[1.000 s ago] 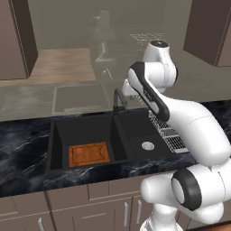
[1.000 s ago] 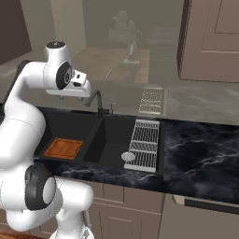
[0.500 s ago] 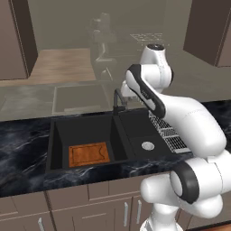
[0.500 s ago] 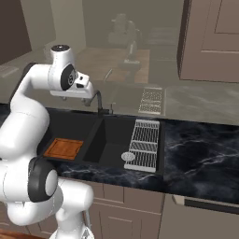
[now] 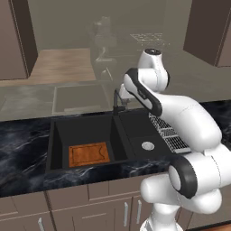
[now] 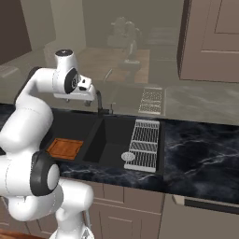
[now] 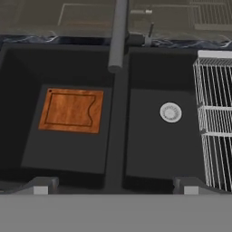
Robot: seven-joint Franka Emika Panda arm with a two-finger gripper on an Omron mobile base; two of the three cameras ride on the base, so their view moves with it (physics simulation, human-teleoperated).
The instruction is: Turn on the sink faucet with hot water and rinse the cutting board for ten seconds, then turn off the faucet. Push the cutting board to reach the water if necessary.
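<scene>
The black double-basin sink [image 5: 58, 135] [image 6: 108, 135] [image 7: 117, 136] is set in the dark marble counter. The orange-brown cutting board [image 5: 89, 154] [image 6: 65, 148] [image 7: 72, 110] lies flat on the floor of the large left basin. The black gooseneck sink faucet [image 5: 117, 102] [image 6: 99, 100] [image 7: 118, 36] stands behind the divider, its spout over the divider's line. No water shows. My gripper [image 5: 123, 95] [image 6: 80, 100] [image 7: 115, 186] hovers above the sink, just in front of the spout, open with nothing between its fingertips [image 7: 43, 186].
A silver wire rack [image 5: 169, 133] [image 6: 144, 144] [image 7: 217, 131] lies over the right side of the shallow basin, beside the round silver drain [image 7: 170, 112] [image 6: 128, 156]. A small lever [image 7: 149, 31] stands at the faucet's base. Wall cabinets hang above on both sides.
My hand has edged a little lower and closer to the faucet. The cutting board, rack and faucet have not moved, and the jaws stay open.
</scene>
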